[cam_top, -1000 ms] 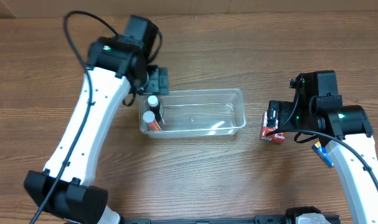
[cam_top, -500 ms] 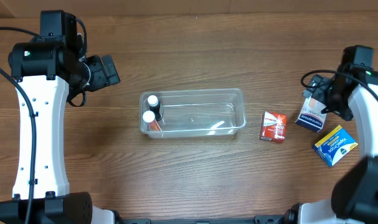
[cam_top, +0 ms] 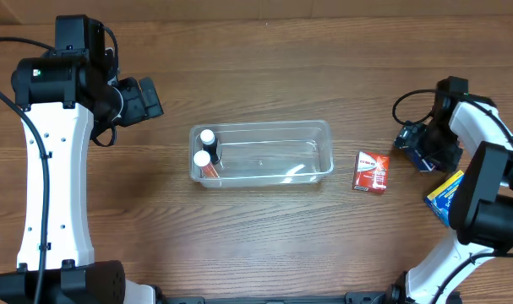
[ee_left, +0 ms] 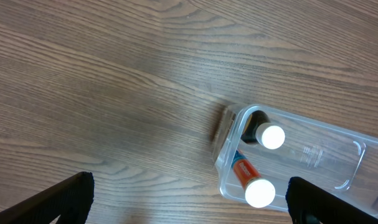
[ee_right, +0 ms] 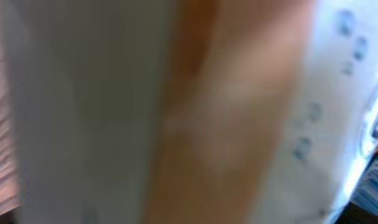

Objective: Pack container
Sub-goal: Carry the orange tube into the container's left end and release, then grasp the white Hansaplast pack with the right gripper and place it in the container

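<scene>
Clear rectangular plastic container (cam_top: 273, 125) being packed | left gripper (cam_top: 152, 99) being held wide, empty | right gripper (cam_top: 417, 145) being wide open low by a box, any grip on it untellable in blur; hold being best verified before lifting

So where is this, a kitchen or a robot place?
Probably a robot test lab, not a kitchen: a left arm and a right arm stand at a wooden table, with a clear tub holding two small bottles and a red box beside it.

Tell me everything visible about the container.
The container is a clear plastic rectangular tub, shallow, with rounded corners and a rim. It sits upright and lidless on the wooden table, long side running left to right. Two white-capped bottles sit at its left end; the rest is empty. Nothing else touches it.
</scene>
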Controlling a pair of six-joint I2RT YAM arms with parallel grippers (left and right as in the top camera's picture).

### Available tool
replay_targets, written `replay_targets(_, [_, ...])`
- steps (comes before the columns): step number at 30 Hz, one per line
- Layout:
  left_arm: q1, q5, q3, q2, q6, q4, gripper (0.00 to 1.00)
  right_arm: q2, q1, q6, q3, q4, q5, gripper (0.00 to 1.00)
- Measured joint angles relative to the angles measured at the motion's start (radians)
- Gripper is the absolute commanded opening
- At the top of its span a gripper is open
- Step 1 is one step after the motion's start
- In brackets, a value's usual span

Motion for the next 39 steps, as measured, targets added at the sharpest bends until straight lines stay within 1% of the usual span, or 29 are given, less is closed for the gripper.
replay_targets(8, [0.0, 0.0, 0.0, 0.0, 0.0, -0.013, 1.0, 0.0, 0.0, 0.0, 0.0, 0.026, -0.006, 1.0])
replay_targets(9, [0.0, 0.0, 0.0, 0.0, 0.0, -0.013, 1.0, 0.0, 0.0, 0.0, 0.0, 0.03, -0.006, 0.99])
replay_targets(11, [0.0, 0.0, 0.0, 0.0, 0.002, -0.013, 1.0, 0.0, 0.0, 0.0, 0.0, 0.033, -0.006, 0.9])
replay_targets(16, [0.0, 0.0, 0.0, 0.0, 0.004, -0.013, 1.0, 0.0, 0.0, 0.0, 0.0, 0.028, -0.006, 0.8])
replay_targets(18, [0.0, 0.0, 0.0, 0.0, 0.004, -0.013, 1.0, 0.0, 0.0, 0.0, 0.0, 0.027, -0.005, 0.75])
replay_targets(19, [0.0, 0.0, 0.0, 0.0, 0.004, -0.013, 1.0, 0.0, 0.0, 0.0, 0.0, 0.027, -0.003, 0.73])
replay_targets(22, [0.0, -0.001, 0.0, 0.0, 0.004, -0.013, 1.0, -0.007, 0.0, -0.001, 0.003, 0.02, -0.003, 0.72])
replay_targets(25, [0.0, -0.001, 0.0, 0.0, 0.004, -0.013, 1.0, -0.068, 0.001, -0.001, 0.002, -0.005, -0.008, 0.66])
replay_targets(28, [0.0, -0.001, 0.0, 0.0, 0.004, -0.013, 1.0, -0.249, 0.023, -0.006, 0.0, -0.049, -0.021, 0.63])
replay_targets(30, [0.0, -0.007, 0.0, 0.0, 0.004, -0.014, 1.0, -0.385, 0.067, -0.029, 0.0, -0.078, -0.045, 0.62])
replay_targets(31, [0.0, -0.013, 0.0, 0.0, 0.005, -0.013, 1.0, -0.517, 0.148, -0.053, 0.001, -0.103, -0.072, 0.62])
replay_targets(34, [0.0, -0.017, 0.0, -0.001, 0.005, -0.013, 1.0, -0.657, 0.327, -0.079, 0.002, -0.134, -0.08, 0.62])
replay_targets(35, [0.0, -0.017, 0.0, -0.001, 0.005, -0.013, 1.0, -0.699, 0.434, -0.078, 0.002, -0.138, -0.09, 0.62])
replay_targets(37, [0.0, -0.017, 0.0, -0.001, 0.005, -0.014, 1.0, -0.703, 0.536, -0.062, 0.002, -0.14, -0.095, 0.63])
replay_targets(39, [0.0, -0.017, 0.0, -0.001, 0.005, -0.014, 1.0, -0.662, 0.634, -0.04, 0.002, -0.129, -0.092, 0.64])
